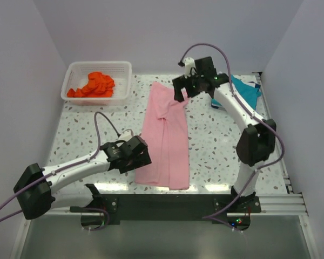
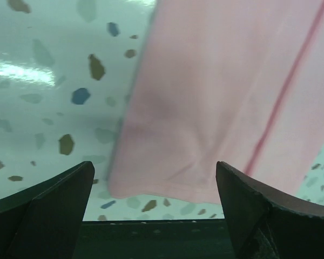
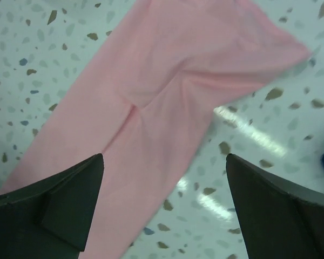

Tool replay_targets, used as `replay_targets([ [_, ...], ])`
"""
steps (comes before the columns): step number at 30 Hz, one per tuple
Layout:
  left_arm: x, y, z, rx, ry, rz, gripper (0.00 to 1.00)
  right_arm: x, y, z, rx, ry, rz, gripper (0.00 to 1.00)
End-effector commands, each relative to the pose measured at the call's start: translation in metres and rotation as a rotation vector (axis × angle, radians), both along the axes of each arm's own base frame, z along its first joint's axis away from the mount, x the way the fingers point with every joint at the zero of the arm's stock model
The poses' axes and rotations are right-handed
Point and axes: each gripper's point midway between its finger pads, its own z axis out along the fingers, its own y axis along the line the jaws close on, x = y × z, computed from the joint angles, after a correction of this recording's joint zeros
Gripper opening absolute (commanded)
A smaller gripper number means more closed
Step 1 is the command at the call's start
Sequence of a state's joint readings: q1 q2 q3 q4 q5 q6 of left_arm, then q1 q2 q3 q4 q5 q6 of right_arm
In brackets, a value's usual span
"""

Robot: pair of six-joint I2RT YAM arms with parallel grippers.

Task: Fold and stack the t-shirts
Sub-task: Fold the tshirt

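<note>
The speckled terrazzo bench (image 1: 216,140) fills the top view. Down its middle lies the light pink t-shirt (image 1: 164,140), folded lengthwise into a long strip that runs from twelve o'clock to six. It's flat on the surface, with a crease line along its length and a flap of cloth poking out towards two o'clock at the far end.

Over at ten o'clock, in the far left corner, sits the white mesh basket (image 1: 124,81), and the orange-red t-shirt (image 1: 94,85) is crumpled up inside it. Across at two o'clock, in the far right corner, there's the teal blue t-shirt (image 1: 247,93) on the bench, partly hidden behind the right arm.

Now the hands. The left hand (image 1: 143,156) is at the pink strip's seven o'clock corner, fingers spread wide and released. Its wrist camera shows that near left corner of the shirt lying between the two dark fingers (image 2: 48,205), with nothing pinched. The right hand (image 1: 182,90) is up at one o'clock, above the far end of the strip, and it's wide open and empty too. From its wrist camera you see the pink cloth and that sticking-out flap lying below the spread fingers. Whether either hand touches the fabric, I can't tell.
</note>
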State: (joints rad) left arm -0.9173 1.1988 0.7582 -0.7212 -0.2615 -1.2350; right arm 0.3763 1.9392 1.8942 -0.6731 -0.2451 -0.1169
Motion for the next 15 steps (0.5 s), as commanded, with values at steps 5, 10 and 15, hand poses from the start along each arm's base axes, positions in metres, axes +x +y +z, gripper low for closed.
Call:
replay_targets([
  [5, -0.026, 0.033, -0.027, -0.011, 0.048, -0.029, 1.0, -0.126, 0.003, -0.036, 0.282, 0.17, -0.261, 0.99],
  [10, -0.041, 0.031, -0.046, -0.029, 0.111, -0.073, 0.74, -0.205, -0.014, -0.069, 0.076, 0.224, -0.356, 0.99],
  [15, -0.051, 0.032, -0.063, -0.048, 0.148, -0.079, 0.43, -0.262, -0.003, -0.084, 0.043, 0.268, -0.304, 0.99],
])
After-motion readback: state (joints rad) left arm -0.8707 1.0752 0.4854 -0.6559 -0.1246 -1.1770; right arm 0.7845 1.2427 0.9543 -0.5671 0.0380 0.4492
